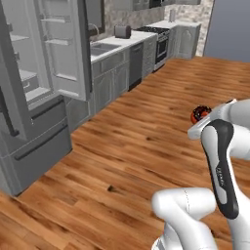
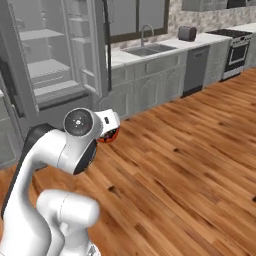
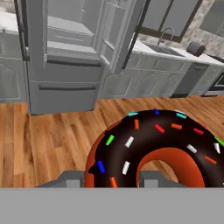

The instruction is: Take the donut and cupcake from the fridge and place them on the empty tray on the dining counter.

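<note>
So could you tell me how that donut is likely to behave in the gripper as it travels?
The donut looks small, so probably light. Its glossy icing may be slippery. The gripper pinches just one side of the ring, so it might swivel or slip.

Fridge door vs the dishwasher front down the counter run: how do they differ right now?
The tall grey fridge door stands swung open, showing pale shelves inside; the dark dishwasher front is shut flush under the counter. The fridge door is light grey and tall, with bins on its inner face; the dishwasher front is near black, short and plain. Both sit along the same grey cabinet wall.
</note>
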